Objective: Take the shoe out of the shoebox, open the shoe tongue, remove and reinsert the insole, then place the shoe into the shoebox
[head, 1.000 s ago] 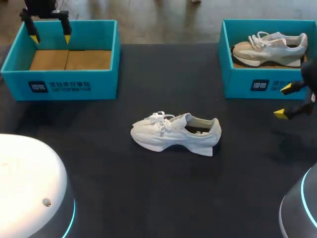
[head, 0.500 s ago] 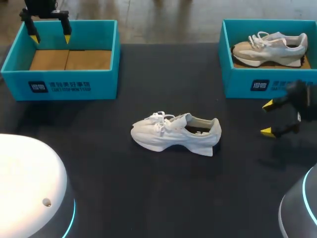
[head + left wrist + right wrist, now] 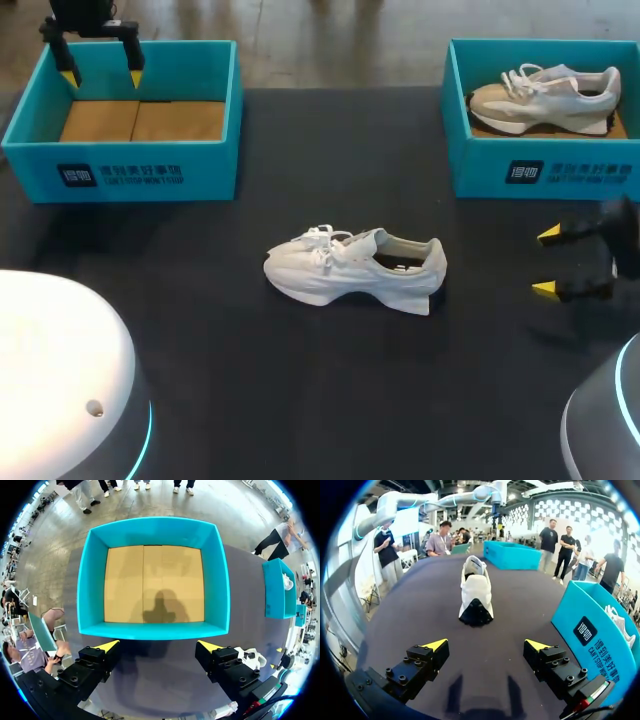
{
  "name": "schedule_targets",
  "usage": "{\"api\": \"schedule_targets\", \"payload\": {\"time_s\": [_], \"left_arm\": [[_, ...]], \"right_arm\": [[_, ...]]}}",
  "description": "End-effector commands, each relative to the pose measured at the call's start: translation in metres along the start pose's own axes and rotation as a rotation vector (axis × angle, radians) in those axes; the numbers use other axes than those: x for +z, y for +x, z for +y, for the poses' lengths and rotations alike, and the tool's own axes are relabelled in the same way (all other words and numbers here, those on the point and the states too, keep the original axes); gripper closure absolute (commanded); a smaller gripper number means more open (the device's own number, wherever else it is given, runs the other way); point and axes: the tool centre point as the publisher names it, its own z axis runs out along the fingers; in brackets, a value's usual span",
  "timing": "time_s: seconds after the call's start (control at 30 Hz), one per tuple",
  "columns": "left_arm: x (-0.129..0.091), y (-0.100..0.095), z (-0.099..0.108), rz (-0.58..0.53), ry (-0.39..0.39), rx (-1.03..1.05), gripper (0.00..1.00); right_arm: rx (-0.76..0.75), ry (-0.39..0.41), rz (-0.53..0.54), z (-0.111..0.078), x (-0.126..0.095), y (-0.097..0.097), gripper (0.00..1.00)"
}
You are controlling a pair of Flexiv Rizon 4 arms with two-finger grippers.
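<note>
A white shoe (image 3: 352, 270) stands upright in the middle of the black table, toe to the left, heel to the right. My right gripper (image 3: 546, 262) hovers open to the right of the heel, its yellow tips pointing at the shoe. Seen from the right wrist, the shoe (image 3: 475, 594) lies straight ahead of the open right gripper (image 3: 487, 645), heel first, well apart. My left gripper (image 3: 101, 65) hangs open over the near rim of the empty teal shoebox (image 3: 200, 158). From the left wrist, the left gripper (image 3: 159, 645) stands above that shoebox (image 3: 220, 595).
A second teal shoebox (image 3: 480, 160) at the back right holds a beige and white shoe (image 3: 545, 98). That box's side (image 3: 592, 630) stands close beside the right gripper. White robot bases occupy the near corners.
My right gripper has moved down and forward from beside the right shoebox to a spot level with the shoe's heel. The left arm and the shoe have not moved.
</note>
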Motion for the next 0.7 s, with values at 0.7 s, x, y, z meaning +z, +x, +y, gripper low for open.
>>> {"api": "schedule_targets", "payload": {"time_s": [0.7], "left_arm": [[0.0004,-0.0001,-0.0002,0.000,0.000,0.000,0.00]], "right_arm": [[-0.016,-0.045,-0.021,-0.0047,0.0065,0.0020,0.00]]}}
